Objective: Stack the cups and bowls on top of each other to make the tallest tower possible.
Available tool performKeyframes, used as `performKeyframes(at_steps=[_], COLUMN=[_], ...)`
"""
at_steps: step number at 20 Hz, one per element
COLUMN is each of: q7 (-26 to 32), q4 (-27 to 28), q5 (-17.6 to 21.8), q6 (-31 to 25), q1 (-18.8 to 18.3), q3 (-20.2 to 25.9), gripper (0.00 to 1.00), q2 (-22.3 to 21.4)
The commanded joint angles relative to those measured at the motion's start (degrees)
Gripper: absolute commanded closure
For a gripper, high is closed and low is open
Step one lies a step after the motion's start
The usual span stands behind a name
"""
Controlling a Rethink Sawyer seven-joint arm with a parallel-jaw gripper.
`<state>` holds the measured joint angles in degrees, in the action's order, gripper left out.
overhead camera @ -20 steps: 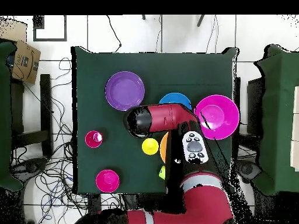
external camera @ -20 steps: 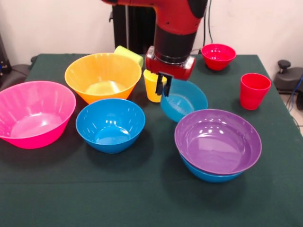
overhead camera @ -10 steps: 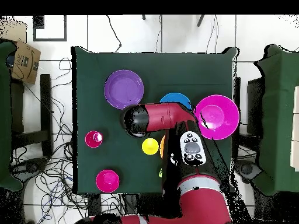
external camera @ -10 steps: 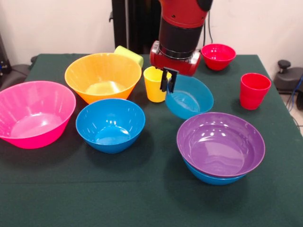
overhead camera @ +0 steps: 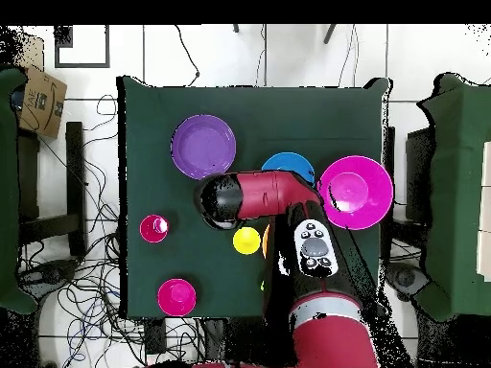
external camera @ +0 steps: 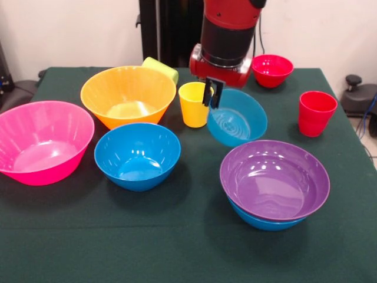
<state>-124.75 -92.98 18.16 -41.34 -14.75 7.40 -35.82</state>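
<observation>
My gripper [external camera: 212,94] is shut on the rim of the small translucent blue bowl [external camera: 238,119], which hangs tilted above the table with its opening facing forward. The yellow cup [external camera: 192,105] stands just left of it. A purple bowl [external camera: 274,178] sits nested in a blue bowl [external camera: 259,220] at the front right. Another blue bowl [external camera: 137,154], the orange bowl [external camera: 128,94] and the pink bowl [external camera: 41,141] stand apart on the left. The lime green cup [external camera: 160,66] lies behind the orange bowl. The red cup [external camera: 317,112] and small red bowl [external camera: 271,69] are at the right. In the overhead view the arm [overhead camera: 259,195] hides the gripper.
The green table [external camera: 177,247] carries all the pieces. In the overhead view the purple bowl [overhead camera: 203,147], the pink bowl [overhead camera: 356,192] and the yellow cup [overhead camera: 246,241] show around the arm. Cables and chairs lie around the table.
The gripper has risen and shifted slightly right with the small blue bowl, which now tilts more toward the front. The purple bowl and the blue bowl under it have shifted slightly right. The other bowls and cups have not moved.
</observation>
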Motion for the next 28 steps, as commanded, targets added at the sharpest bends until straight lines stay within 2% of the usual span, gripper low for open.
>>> performKeyframes(at_steps=[1,7,10,12,15,16,21,24,28], q7=[2.6,3.8,3.8,3.4,1.4,0.1,-2.5,-3.8,-4.1], q4=[-5.4,-14.0,-16.3,-15.4,-12.3,-9.9,-1.6,5.0,10.5], q5=[-3.0,-7.3,-9.0,-9.5,-9.7,-9.7,-10.2,-9.8,-9.6], q6=[-7.4,-7.7,-8.9,-10.0,-9.2,-8.3,-10.9,-12.1,-11.2], q1=[-0.4,-2.7,-2.8,-2.5,-1.4,-0.8,1.5,3.1,4.4], q3=[4.1,5.7,5.8,5.8,5.6,5.6,5.5,4.9,4.3], gripper=[1.0,1.0,1.0,1.0,1.0,1.0,1.0,1.0,1.0], q2=[-4.9,-13.3,-16.2,-16.3,-14.2,-12.3,-6.9,-1.8,3.5])
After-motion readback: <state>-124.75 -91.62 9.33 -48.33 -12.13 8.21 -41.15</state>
